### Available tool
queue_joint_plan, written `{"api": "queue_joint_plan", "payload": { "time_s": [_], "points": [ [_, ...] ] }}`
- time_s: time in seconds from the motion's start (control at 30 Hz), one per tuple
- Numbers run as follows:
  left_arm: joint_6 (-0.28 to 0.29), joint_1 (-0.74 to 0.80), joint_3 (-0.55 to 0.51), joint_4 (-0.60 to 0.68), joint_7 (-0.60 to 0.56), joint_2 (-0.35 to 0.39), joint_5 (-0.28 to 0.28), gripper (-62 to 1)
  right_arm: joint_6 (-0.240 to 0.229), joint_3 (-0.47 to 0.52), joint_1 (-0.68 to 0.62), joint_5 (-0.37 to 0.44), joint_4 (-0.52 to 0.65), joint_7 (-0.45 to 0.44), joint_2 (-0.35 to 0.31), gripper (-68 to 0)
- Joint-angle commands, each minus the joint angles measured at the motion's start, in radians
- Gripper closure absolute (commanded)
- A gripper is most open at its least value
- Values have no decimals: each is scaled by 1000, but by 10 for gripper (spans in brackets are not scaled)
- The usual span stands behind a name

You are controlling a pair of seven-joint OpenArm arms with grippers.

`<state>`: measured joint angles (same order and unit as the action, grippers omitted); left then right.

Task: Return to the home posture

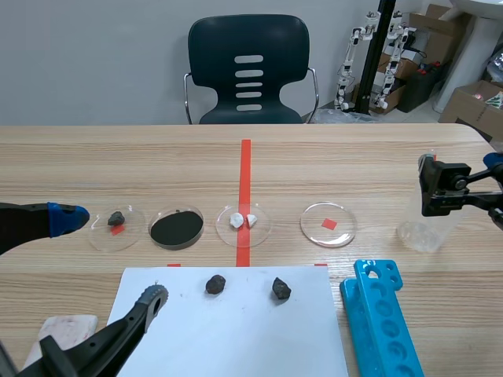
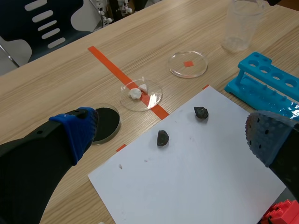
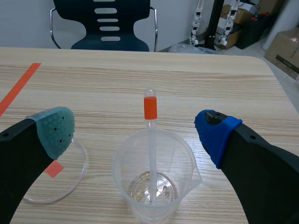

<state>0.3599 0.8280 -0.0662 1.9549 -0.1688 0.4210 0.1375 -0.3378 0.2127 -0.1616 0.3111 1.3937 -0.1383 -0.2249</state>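
Evidently nothing is in hand, and I judge that not even the retreat is outstanding: both arms hang still, well above the table (image 1: 377, 157), so the home posture seems already reached. The left gripper (image 2: 173, 135) is spread wide over the white paper (image 2: 201, 182), holding and touching nothing, with a dark lump (image 2: 162, 138) lying on the sheet beneath it. The right gripper (image 3: 136, 133) is likewise spread and empty, its pads flanking the clear beaker (image 3: 149, 200) and its pipette (image 3: 150, 140), with no contact visible.
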Motion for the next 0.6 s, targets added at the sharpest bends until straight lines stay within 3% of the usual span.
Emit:
{"api": "queue_joint_plan", "payload": {
  "time_s": [0.0,0.37,0.57],
  "points": [
    [-3,0,-3,10,-18,-2,6,-623,-4,3,9,11,10,-19,-16,-533],
    [-3,0,-3,10,-18,-2,6,-623,-4,3,9,11,10,-19,-16,-533],
    [-3,0,-3,10,-18,-2,6,-623,-38,2,-10,11,33,-28,-16,-533]
  ]
}}
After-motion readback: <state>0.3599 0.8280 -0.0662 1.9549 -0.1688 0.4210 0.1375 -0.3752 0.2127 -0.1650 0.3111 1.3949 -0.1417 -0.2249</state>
